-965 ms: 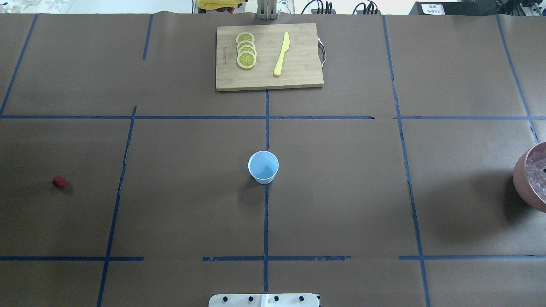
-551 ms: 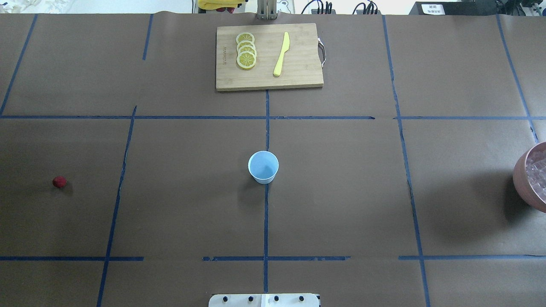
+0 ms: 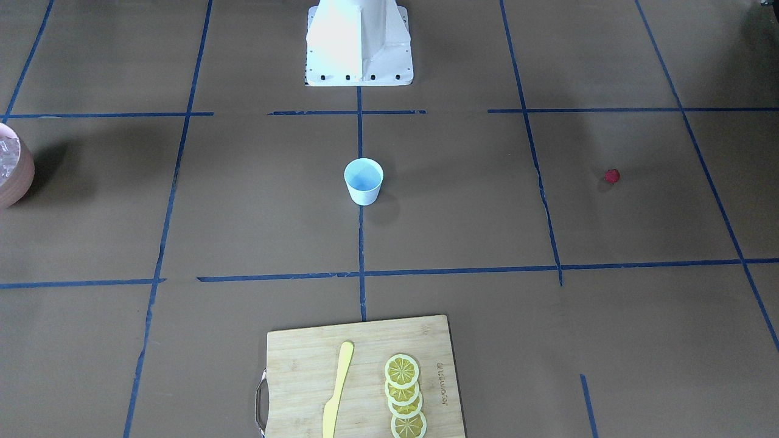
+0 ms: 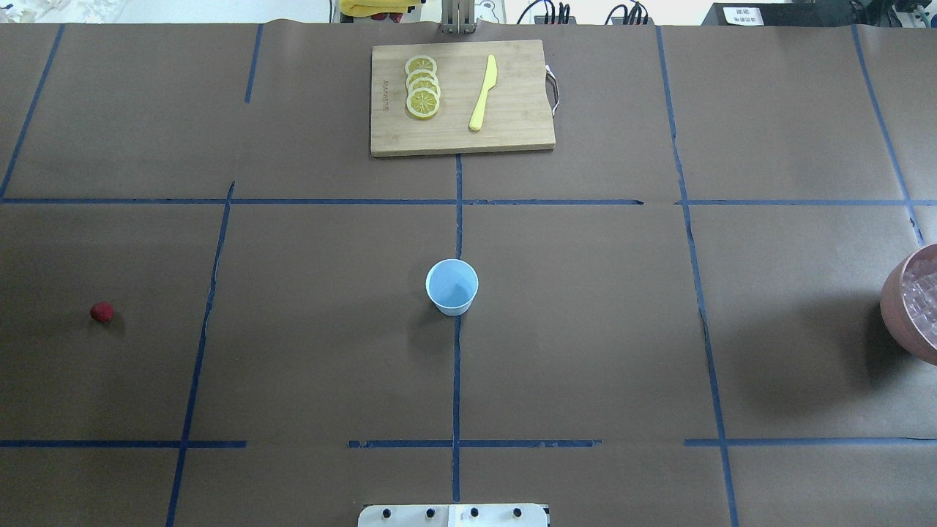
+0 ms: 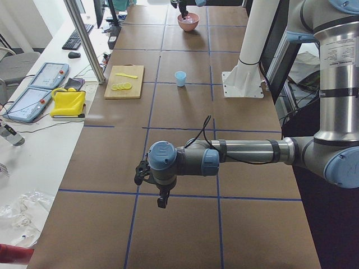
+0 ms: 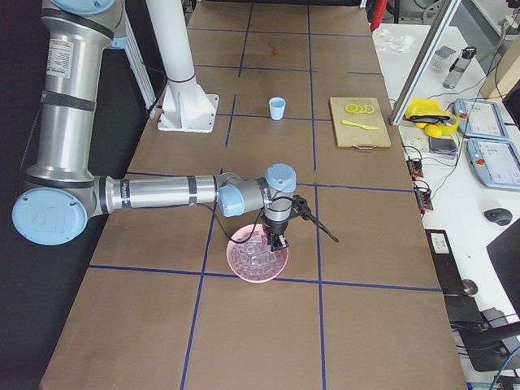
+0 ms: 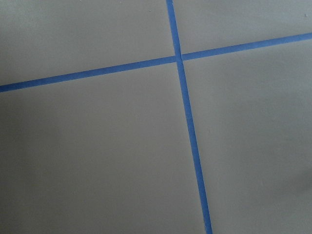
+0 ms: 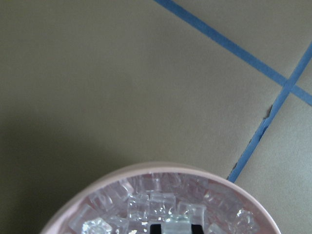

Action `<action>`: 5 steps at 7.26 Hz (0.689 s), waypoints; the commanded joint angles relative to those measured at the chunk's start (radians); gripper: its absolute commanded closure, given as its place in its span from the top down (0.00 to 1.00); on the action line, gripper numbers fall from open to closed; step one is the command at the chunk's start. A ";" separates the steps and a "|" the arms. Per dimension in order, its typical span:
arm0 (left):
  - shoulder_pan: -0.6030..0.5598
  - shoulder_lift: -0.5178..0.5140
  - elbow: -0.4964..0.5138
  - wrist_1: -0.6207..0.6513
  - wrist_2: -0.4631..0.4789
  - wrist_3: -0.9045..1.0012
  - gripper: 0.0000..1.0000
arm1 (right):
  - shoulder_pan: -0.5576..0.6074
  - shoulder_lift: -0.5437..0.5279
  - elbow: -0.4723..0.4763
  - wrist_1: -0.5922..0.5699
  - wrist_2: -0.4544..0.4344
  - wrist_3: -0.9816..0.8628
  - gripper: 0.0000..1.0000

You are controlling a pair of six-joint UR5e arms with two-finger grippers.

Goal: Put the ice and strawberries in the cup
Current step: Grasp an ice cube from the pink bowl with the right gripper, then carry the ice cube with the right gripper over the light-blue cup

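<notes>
The pale blue cup [image 4: 452,287] [image 3: 363,180] stands upright and looks empty at the table's middle. One small red strawberry [image 4: 102,312] [image 3: 611,176] lies alone far out on the robot's left side. The ice [image 8: 156,202] fills a pink bowl [image 4: 904,322] [image 6: 258,252] at the far right. My right gripper [image 6: 276,242] is down in that bowl. In the right wrist view its two dark fingertips [image 8: 155,228] stand a cube's width apart with a clear cube between them. My left gripper [image 5: 162,199] hangs over bare table beyond the strawberry. I cannot tell whether the left gripper is open or shut.
A wooden cutting board [image 4: 512,132] with lemon slices [image 4: 422,88] and a yellow knife [image 4: 483,94] lies at the far side, in line with the cup. Blue tape lines cross the brown table cover. The robot's white base [image 3: 359,42] stands behind the cup.
The pink bowl at the right edge has not moved. The cup, the strawberry and the cutting board have not moved.
</notes>
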 commanded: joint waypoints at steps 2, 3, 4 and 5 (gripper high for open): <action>0.000 0.000 -0.001 0.003 -0.002 -0.002 1.00 | 0.006 0.090 0.109 -0.005 0.053 0.413 0.00; -0.001 0.000 -0.001 0.003 -0.002 0.000 1.00 | 0.000 0.130 0.117 -0.007 0.093 0.489 0.00; -0.001 0.003 -0.001 0.004 -0.002 -0.002 1.00 | -0.058 0.162 0.142 -0.008 0.090 0.579 0.00; -0.001 0.011 -0.001 0.000 -0.002 0.000 1.00 | -0.122 0.224 0.156 -0.013 0.078 0.718 0.00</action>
